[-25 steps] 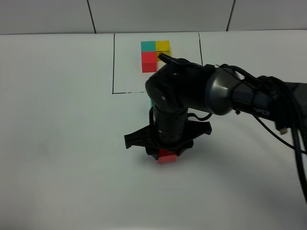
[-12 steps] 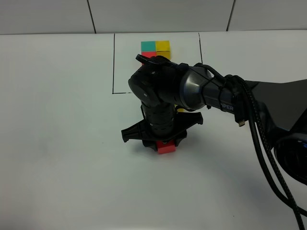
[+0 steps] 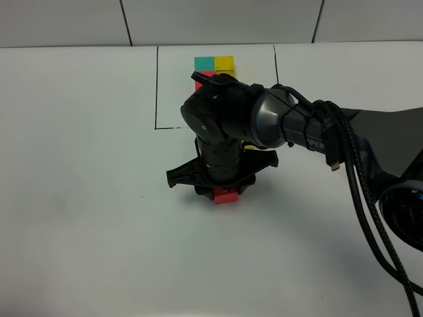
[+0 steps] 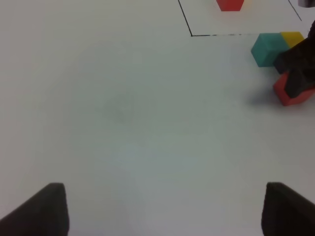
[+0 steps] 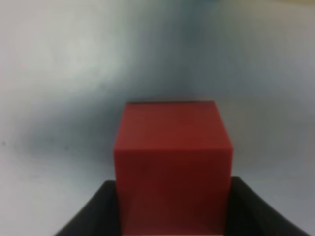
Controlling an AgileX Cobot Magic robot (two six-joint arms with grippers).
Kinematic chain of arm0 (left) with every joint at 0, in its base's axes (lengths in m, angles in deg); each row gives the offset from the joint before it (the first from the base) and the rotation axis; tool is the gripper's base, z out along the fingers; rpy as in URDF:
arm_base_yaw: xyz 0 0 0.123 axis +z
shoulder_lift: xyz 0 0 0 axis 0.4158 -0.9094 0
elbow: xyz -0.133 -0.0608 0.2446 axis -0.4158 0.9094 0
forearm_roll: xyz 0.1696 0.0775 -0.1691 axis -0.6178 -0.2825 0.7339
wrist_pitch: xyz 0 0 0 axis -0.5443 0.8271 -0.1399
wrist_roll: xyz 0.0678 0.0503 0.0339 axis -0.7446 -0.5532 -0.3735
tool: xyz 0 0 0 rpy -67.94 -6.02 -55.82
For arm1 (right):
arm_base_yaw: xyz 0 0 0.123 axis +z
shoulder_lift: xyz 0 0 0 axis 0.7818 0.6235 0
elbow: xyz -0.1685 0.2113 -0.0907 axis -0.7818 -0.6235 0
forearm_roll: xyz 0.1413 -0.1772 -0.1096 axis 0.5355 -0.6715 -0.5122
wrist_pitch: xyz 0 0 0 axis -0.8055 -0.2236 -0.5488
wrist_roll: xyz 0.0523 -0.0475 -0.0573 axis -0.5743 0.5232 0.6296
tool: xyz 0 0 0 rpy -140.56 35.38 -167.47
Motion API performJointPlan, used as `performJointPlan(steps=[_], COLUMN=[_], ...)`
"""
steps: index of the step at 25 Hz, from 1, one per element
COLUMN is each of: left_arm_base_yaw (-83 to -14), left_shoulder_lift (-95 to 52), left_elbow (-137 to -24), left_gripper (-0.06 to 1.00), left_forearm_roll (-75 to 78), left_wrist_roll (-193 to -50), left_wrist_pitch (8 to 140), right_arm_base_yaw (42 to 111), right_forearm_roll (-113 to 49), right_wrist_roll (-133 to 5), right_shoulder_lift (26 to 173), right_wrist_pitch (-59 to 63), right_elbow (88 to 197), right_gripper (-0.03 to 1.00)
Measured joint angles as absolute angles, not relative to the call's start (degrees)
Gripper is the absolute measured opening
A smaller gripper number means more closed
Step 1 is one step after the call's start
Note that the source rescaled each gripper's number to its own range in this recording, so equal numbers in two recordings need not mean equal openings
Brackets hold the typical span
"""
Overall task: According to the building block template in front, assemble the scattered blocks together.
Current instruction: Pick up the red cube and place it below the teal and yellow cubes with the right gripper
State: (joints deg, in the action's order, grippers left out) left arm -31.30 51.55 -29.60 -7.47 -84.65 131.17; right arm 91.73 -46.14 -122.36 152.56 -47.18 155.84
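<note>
Shifted toward twelve o'clock, my right gripper (image 3: 223, 191) clamps one small plain red cube (image 3: 226, 197). One teal cube (image 4: 268, 48) and one yellow cube (image 4: 292, 38) sit together nearby. The black-framed cube template (image 3: 215, 64) holds three cubes. My left gripper (image 4: 160, 211) is spread wide.

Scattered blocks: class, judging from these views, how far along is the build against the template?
Done: the teal cube and yellow cube sit side by side, like the template's top pair. In hand: the right end effector grips the red cube, apart from them. Left: set the red cube against the teal cube to close the L.
</note>
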Motion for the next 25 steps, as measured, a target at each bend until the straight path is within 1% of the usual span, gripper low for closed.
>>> performJointPlan(steps=[15, 25], left_arm_base_yaw=[-31.3, -31.3], left_shoulder_lift=[51.5, 51.5], left_elbow=[-29.6, -29.6], left_gripper=[0.74, 0.74], left_forearm_roll=[-7.5, -7.5], left_wrist_roll=[-84.6, -84.8], left_wrist_pitch=[131.2, 131.2], right_arm_base_yaw=[91.7, 90.6], right_forearm_roll=[-45.8, -44.6], right_wrist_roll=[-122.9, -122.8], right_shoulder_lift=[153.8, 154.4], right_wrist_pitch=[-43.4, -42.9], right_elbow=[156.5, 156.6], right_gripper=[0.02, 0.02])
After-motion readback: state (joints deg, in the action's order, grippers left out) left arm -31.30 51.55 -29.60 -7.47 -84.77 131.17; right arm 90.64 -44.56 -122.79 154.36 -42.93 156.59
